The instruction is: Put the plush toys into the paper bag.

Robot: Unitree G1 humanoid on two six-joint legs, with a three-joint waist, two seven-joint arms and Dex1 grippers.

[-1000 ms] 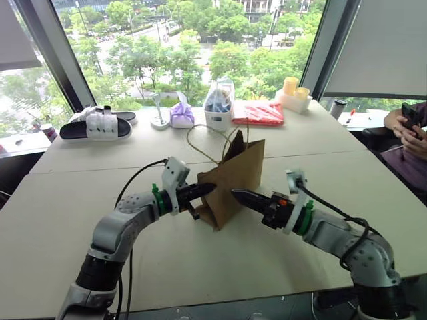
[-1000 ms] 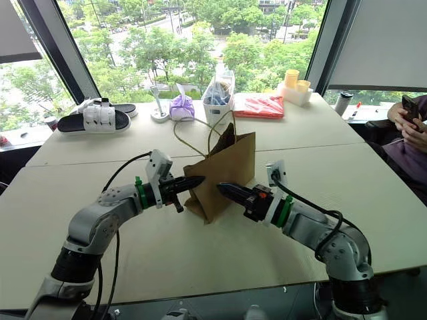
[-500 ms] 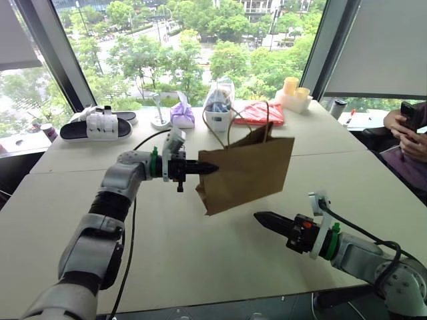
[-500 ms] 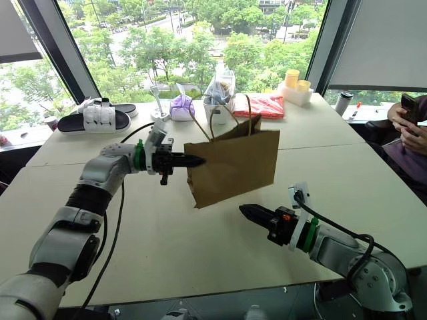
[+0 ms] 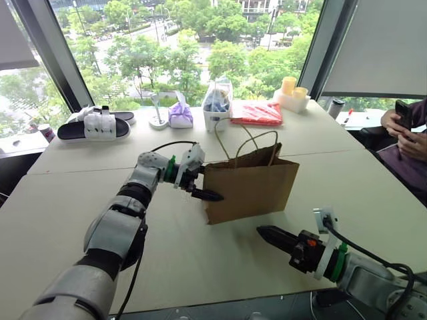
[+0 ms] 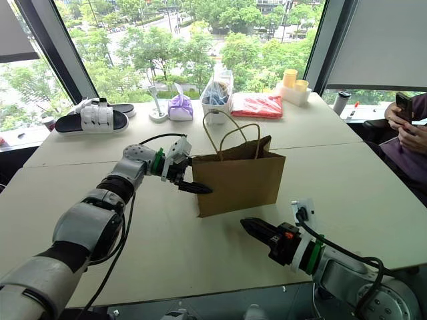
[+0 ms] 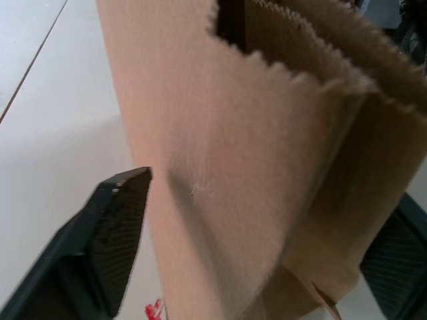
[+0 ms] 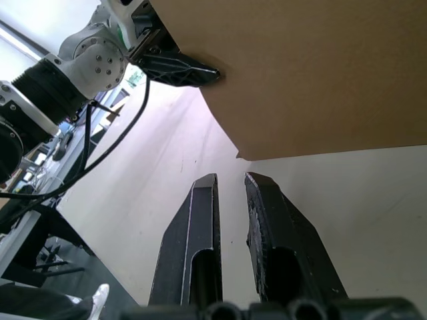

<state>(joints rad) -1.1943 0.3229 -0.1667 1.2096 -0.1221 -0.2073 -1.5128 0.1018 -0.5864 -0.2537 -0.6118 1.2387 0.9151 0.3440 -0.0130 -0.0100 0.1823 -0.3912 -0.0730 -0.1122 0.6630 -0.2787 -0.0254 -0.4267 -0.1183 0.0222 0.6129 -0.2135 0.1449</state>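
Standing upright near the middle of the pale table (image 5: pixel 80 220), the paper bag (image 5: pixel 252 188) rests on its base with its mouth open upward and its cord handles (image 6: pixel 231 133) arching above the rim; bare tabletop lies in front of it toward the near edge and out to both sides, while the far edge under the window is lined with a pair of slippers (image 5: pixel 93 125), a purple pouch (image 5: pixel 181 115), a clear plastic bag (image 5: pixel 217 101), a red packet (image 5: pixel 257 113) and yellow cups (image 5: pixel 293 93). A person's hands with a phone (image 5: pixel 403 127) are cut off at the right border. The left gripper (image 7: pixel 253 253) is at the bag's left side edge, its fingers spread wide on either side of that paper fold without pinching it. The right gripper (image 8: pixel 230 200) hovers low over the table in front of the bag, apart from it, fingers nearly together and empty. The bag's inside cannot be seen, so the plush toys cannot be made out.
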